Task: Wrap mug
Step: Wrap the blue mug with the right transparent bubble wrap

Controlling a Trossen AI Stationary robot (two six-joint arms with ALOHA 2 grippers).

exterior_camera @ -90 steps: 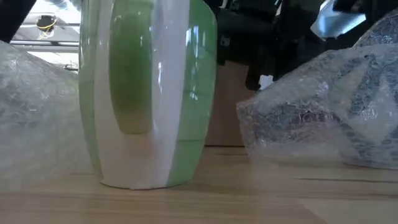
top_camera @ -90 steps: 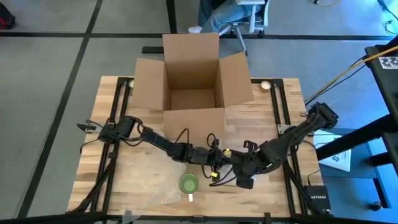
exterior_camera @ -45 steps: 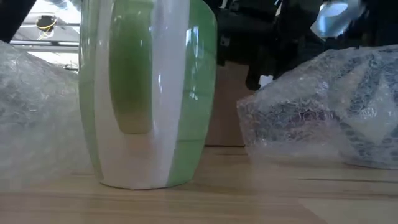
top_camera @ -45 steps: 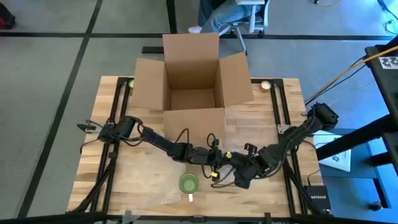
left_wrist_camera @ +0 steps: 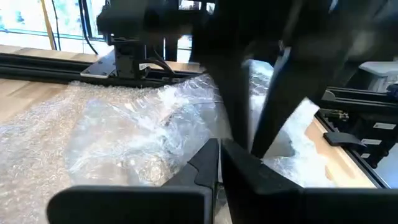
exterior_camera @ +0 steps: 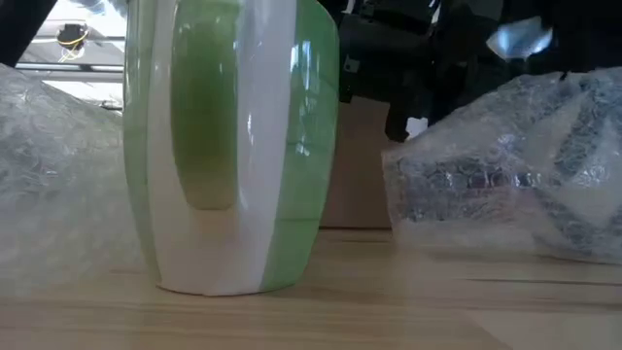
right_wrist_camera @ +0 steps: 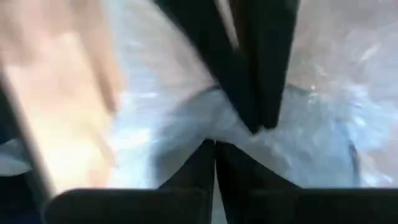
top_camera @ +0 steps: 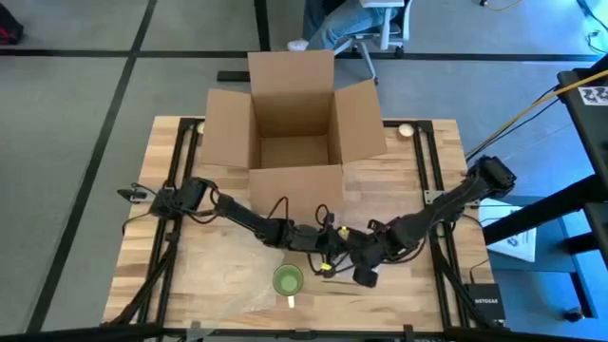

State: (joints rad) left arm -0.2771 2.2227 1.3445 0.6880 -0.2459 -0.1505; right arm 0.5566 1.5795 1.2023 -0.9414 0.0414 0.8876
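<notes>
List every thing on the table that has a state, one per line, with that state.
mug: upright on the table, bare, not yet wrapped.
cardboard box: open, flaps spread, nothing visible inside.
bubble wrap: crumpled, bunched beside the mug.
left gripper: fingers closed together over the bubble wrap.
right gripper: fingers closed, at the bubble wrap.

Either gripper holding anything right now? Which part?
Both grippers are shut on the clear crinkly bubble-wrap sheet: left gripper and right gripper each pinch a fold of it. The green mug stands unheld.
</notes>
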